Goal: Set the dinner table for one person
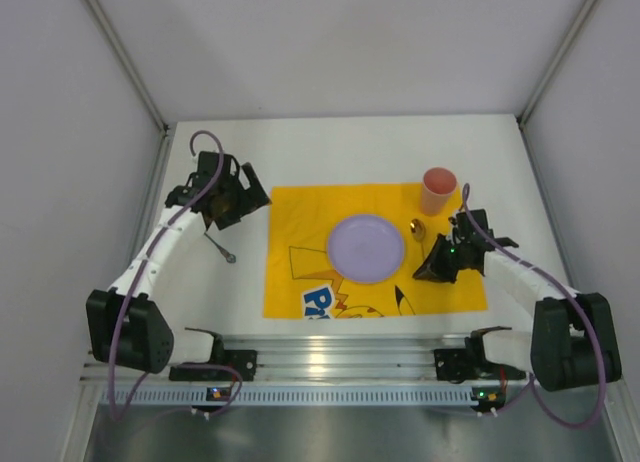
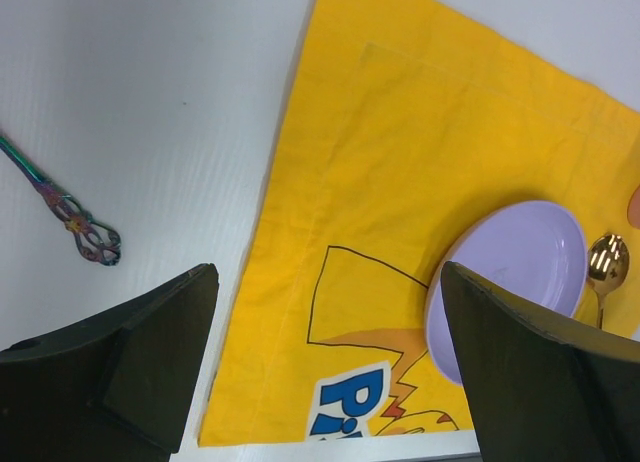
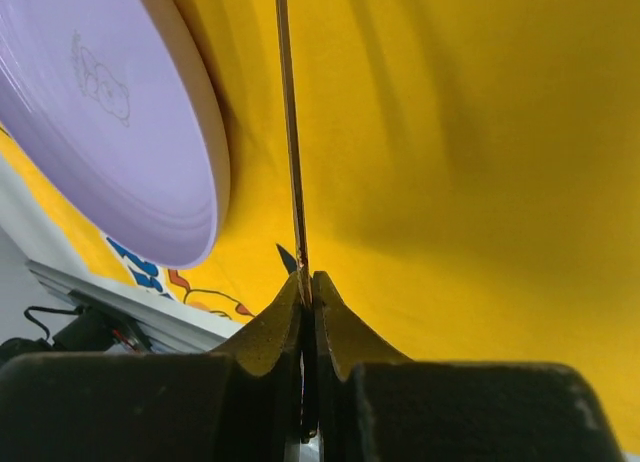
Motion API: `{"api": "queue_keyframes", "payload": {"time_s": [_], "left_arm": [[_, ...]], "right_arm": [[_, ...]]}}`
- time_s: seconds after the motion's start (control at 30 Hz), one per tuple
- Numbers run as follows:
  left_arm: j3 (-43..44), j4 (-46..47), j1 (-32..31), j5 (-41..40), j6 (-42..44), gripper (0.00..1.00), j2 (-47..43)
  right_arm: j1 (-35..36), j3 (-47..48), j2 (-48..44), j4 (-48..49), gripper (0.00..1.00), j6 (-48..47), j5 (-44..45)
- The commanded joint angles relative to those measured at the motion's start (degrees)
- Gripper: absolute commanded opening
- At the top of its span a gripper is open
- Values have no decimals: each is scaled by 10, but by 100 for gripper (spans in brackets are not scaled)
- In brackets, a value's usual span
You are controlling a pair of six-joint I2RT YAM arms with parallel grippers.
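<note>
On the white dinner table [image 1: 330, 147] lies a yellow cartoon-printed mat [image 1: 300, 222] with a lilac plate [image 1: 365, 248] at its middle. A pink cup [image 1: 438, 190] stands at the mat's far right corner. My right gripper [image 1: 432, 265] is shut on the thin handle of a gold spoon [image 1: 419, 227] just right of the plate. In the right wrist view the handle [image 3: 290, 132] runs up from the closed gripper [image 3: 308, 282], beside the plate [image 3: 110, 112]. My left gripper [image 1: 235, 207] is open and empty over the mat's far left edge. An iridescent utensil [image 1: 222, 247] lies on the table left of the mat.
The left wrist view shows the utensil's ornate handle end [image 2: 85, 232], the mat [image 2: 400, 152], the plate [image 2: 510, 282] and the spoon bowl [image 2: 607, 260]. A ribbed aluminium rail [image 1: 340, 357] runs along the near edge. White walls enclose the table on three sides.
</note>
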Motion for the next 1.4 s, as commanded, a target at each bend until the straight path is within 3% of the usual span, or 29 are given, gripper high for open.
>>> {"api": "queue_keyframes", "payload": {"time_s": [0.0,0.03,0.1,0.17,0.23,0.37,0.57,0.87,1.13,1.37], "left_arm": [[-9,7,26,9,26,98,-11],[-11,6,40,9,32,98,-11],[-20,6,55,16,36,98,-13],[-32,10,79,21,42,98,-16],[-38,12,98,29,47,98,-18],[-52,14,119,25,60,98,-18],[-88,35,162,17,64,96,3],[-87,74,188,-74,73,90,107],[-50,114,223,-106,82,84,195],[-45,150,233,-84,106,56,265]], "right_arm": [[-7,5,28,55,4,16,-11],[-7,1,30,53,10,13,-16],[-7,-3,24,41,35,8,-27],[-7,-6,-1,13,50,-2,-20],[-7,4,-24,-21,53,-16,-8],[-7,42,-109,-125,54,-36,31],[-2,140,-125,-241,50,-83,90],[-3,191,-152,-267,53,-71,97],[-7,193,-173,-296,51,-86,115],[-8,202,-171,-311,48,-90,124]]}}
